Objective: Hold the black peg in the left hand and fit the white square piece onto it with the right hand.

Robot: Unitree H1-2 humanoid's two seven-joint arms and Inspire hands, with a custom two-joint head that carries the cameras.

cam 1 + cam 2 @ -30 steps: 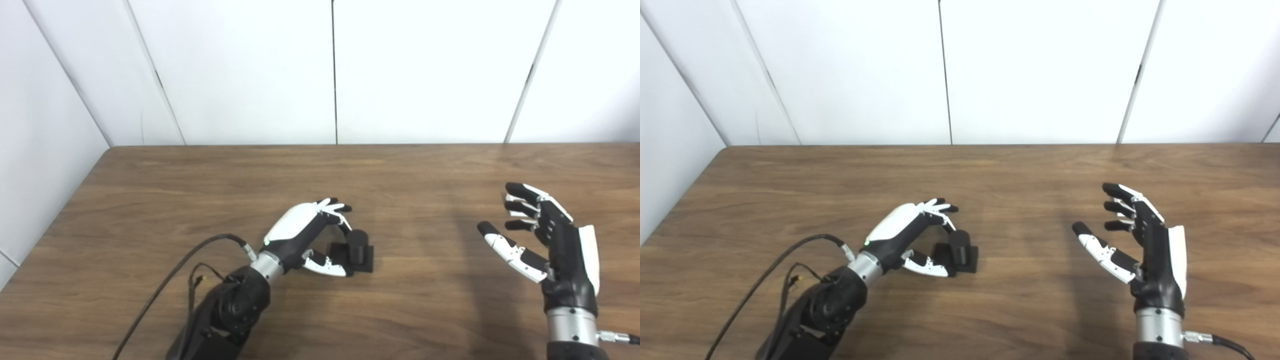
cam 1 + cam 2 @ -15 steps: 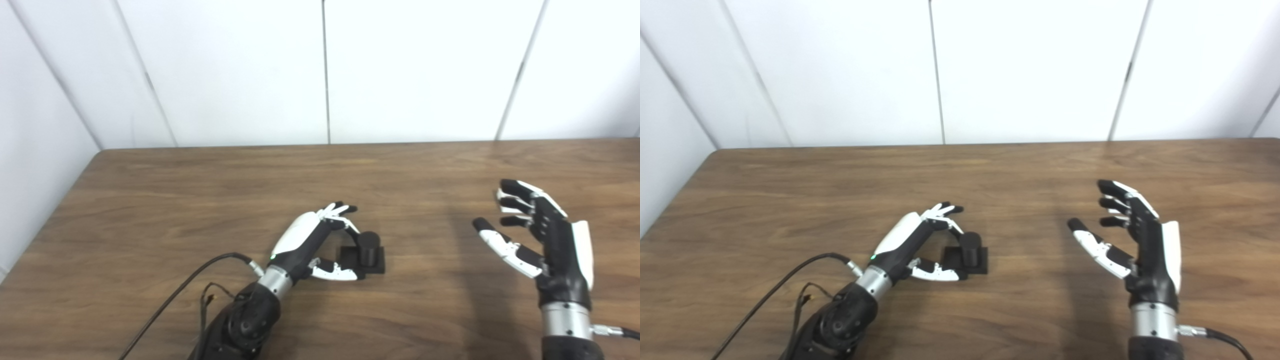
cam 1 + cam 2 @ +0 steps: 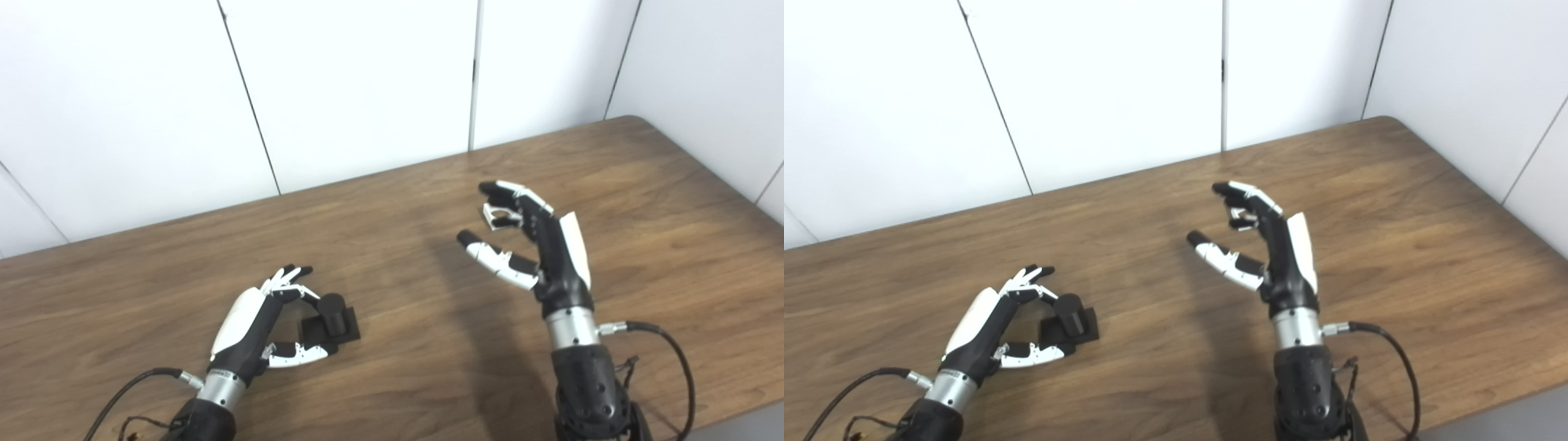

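Black peg (image 3: 332,304) stands upright on its square black base, on the wooden table (image 3: 398,343) toward 7 o'clock of the frame; it looks rigid, light and smooth-sided, so we judge the hold belongs low on the round shaft or across the base edges. Our left hand (image 3: 260,324) sits at its 9 o'clock, fingers and thumb curled part-open around it, holding it. Our right hand (image 3: 527,242) hovers well apart at 3 o'clock, curled part-shut and empty; we see the white square piece behind its fingers.
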